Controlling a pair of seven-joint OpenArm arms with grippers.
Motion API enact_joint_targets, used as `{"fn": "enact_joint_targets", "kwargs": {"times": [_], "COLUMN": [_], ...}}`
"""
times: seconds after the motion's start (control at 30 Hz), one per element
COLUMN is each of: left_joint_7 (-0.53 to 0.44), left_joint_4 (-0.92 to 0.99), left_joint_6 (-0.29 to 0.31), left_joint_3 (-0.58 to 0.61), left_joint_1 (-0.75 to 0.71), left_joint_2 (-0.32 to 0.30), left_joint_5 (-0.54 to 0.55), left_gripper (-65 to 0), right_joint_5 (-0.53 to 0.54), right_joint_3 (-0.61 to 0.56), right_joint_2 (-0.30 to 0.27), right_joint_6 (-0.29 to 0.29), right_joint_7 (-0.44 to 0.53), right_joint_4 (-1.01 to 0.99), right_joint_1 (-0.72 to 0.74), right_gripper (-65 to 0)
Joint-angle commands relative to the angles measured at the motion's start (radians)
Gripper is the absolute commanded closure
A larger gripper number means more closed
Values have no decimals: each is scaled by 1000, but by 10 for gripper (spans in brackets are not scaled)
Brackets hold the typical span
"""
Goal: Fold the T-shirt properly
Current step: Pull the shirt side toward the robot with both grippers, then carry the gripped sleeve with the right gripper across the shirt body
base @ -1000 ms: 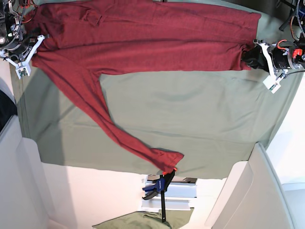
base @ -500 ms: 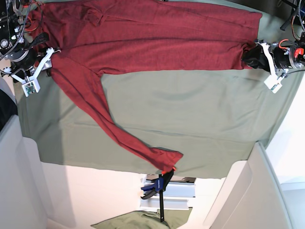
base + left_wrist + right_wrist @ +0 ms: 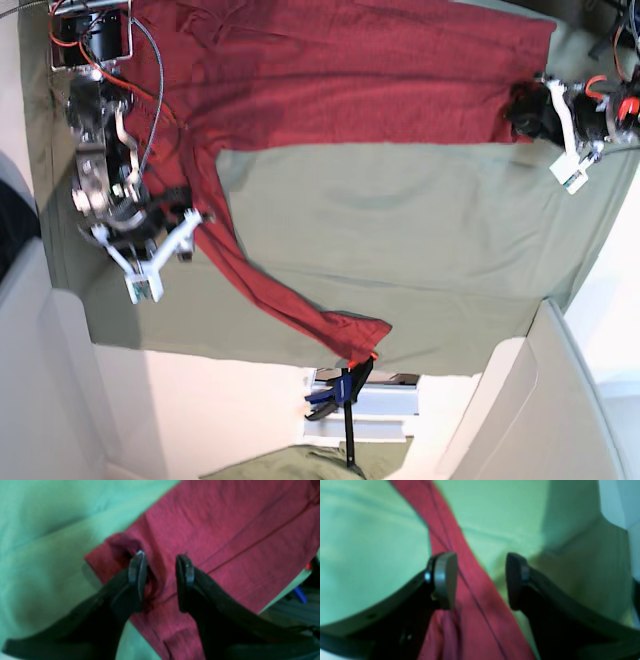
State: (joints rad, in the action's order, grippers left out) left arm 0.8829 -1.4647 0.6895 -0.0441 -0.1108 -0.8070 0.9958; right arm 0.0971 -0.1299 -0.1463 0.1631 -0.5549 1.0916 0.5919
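Desk under olive-green cloth [image 3: 400, 230], white panels at 5 and 7 o'clock, blue clamp [image 3: 335, 388] at 6. T-shirt [image 3: 340, 80] spread along the 12 o'clock edge, one sleeve trailing toward 6. Right hand [image 3: 170, 245] at 9 o'clock, arm reaching down from 11, jaws released astride the sleeve. Left hand [image 3: 525, 112] at 2 o'clock, jaws open over a bunched fold at the T-shirt's corner.

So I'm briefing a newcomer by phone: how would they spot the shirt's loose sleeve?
Start from the olive-green cloth covering the table. The maroon T-shirt lies along its far edge. The sleeve is the narrow red strip running diagonally from the shirt's body to the near edge, the only part crossing the open green.
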Motion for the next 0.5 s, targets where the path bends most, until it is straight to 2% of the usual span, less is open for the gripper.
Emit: {"fn": "enact_joint_targets", "kwargs": {"times": [0.0,0.1,0.2,0.37,0.47], "left_joint_7": [-10,-10,-11,-10,-11], "left_joint_4": [-12,-12,-14,-15,-15], "left_joint_6": [9,9,9,9,9], "left_joint_3": [-8,-8,-8,-8,-8], "left_joint_1": [1,-12,-11,-11,-11], "left_joint_2": [-25,-25,-25,-25,-25], "left_joint_5": [13,13,14,29,36], "left_gripper": [-233,-233,-233,-233,-233], "right_joint_5": [-15,-107,-167,-253,-256], "right_joint_3": [4,-13,-68,-228,-275], "right_joint_2": [24,87,125,134,127], "right_joint_6": [2,2,2,-2,-2], "right_joint_7": [27,83,150,185,184], "right_joint_4": [-43,-221,-353,-443,-448], "right_joint_1": [53,117,163,182,177], "right_gripper": [-310,-310,-310,-310,-310]}}
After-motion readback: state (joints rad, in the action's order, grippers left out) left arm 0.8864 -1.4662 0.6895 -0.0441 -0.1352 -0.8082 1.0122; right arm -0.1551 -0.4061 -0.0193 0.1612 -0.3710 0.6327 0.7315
